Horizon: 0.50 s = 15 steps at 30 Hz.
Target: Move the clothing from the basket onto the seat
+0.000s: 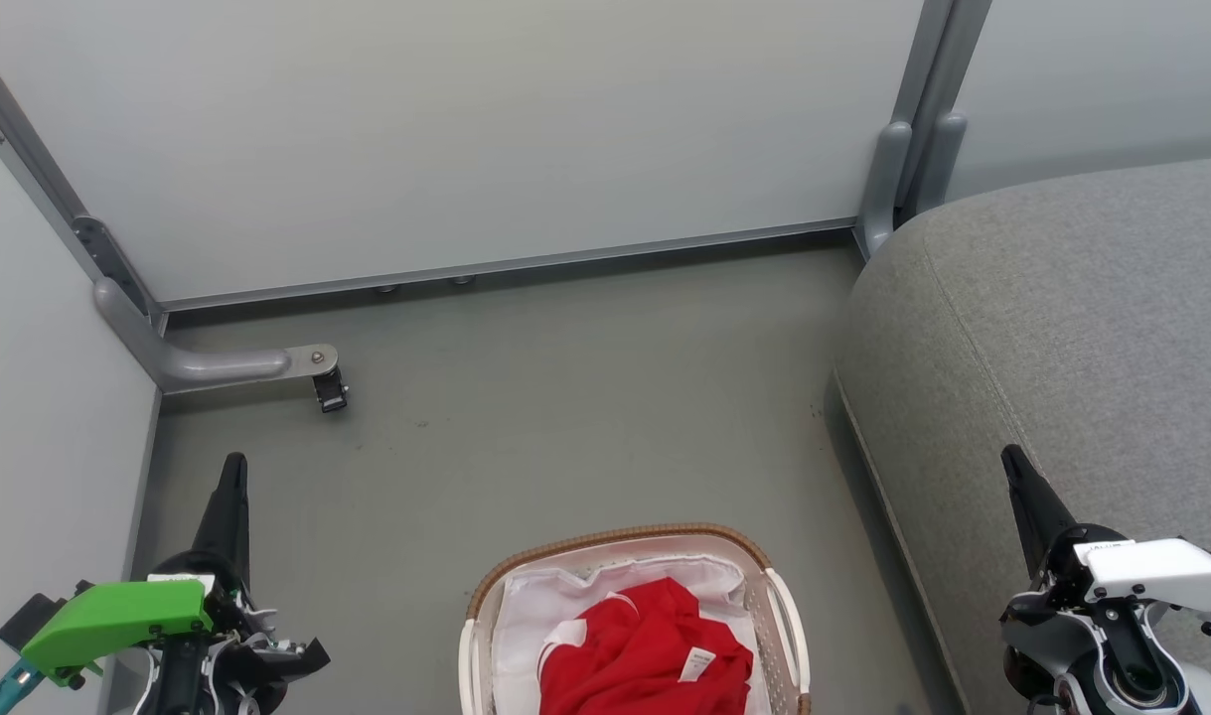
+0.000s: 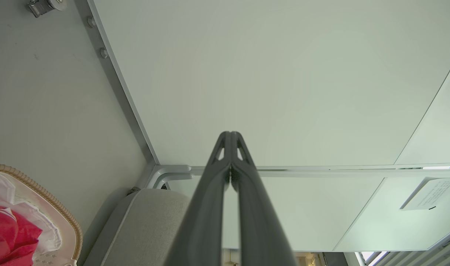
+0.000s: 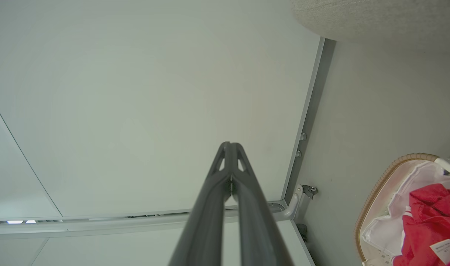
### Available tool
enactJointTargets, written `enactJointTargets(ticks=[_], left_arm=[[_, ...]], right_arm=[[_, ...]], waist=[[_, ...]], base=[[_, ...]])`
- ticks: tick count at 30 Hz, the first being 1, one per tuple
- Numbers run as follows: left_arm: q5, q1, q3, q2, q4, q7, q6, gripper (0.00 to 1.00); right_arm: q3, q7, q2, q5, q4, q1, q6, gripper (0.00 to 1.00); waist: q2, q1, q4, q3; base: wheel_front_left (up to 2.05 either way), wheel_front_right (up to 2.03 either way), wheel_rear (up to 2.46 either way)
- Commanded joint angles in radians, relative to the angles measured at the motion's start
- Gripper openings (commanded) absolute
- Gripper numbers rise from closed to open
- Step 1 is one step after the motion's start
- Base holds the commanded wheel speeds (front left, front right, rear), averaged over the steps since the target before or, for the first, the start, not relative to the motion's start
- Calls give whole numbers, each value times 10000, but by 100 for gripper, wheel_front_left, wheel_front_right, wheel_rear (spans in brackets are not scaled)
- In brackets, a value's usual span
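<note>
**Liner snag is the likely slip**

Head view: the bright red soft fabric clothing [image 1: 645, 645] lies heaped in the oval cream perforated plastic basket [image 1: 615, 538] on the floor, beside the large grey upholstered sofa [image 1: 1062, 328]. The left gripper [image 1: 232, 487] and right gripper [image 1: 1020, 482] hang well clear of it.

Left wrist view: jaws pressed together, empty.

Right wrist view: the same. Too deep a pinch could catch the white cloth liner [image 3: 380, 229] and drag the basket.

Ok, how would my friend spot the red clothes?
Find the big grey sofa on the right, then the oval basket with the brown woven rim on the floor beside it. Inside lies the clothing: unlike the plain white liner around it, it is bright red with a small white label.
</note>
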Motion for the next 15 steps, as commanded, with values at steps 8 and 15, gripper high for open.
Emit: enactJointTargets(ticks=[8, 15], left_arm=[[76, 95, 39, 3, -29, 27, -57, 0], [11, 2, 5, -4, 10, 11, 0, 100]], right_arm=[[-34, 47, -17, -51, -24, 64, 4, 0], [-5, 9, 6, -19, 7, 0, 0, 100]], waist=[[59, 0, 0, 0], [0, 0, 0, 0]], base=[[0, 0, 0], [0, 0, 0]])
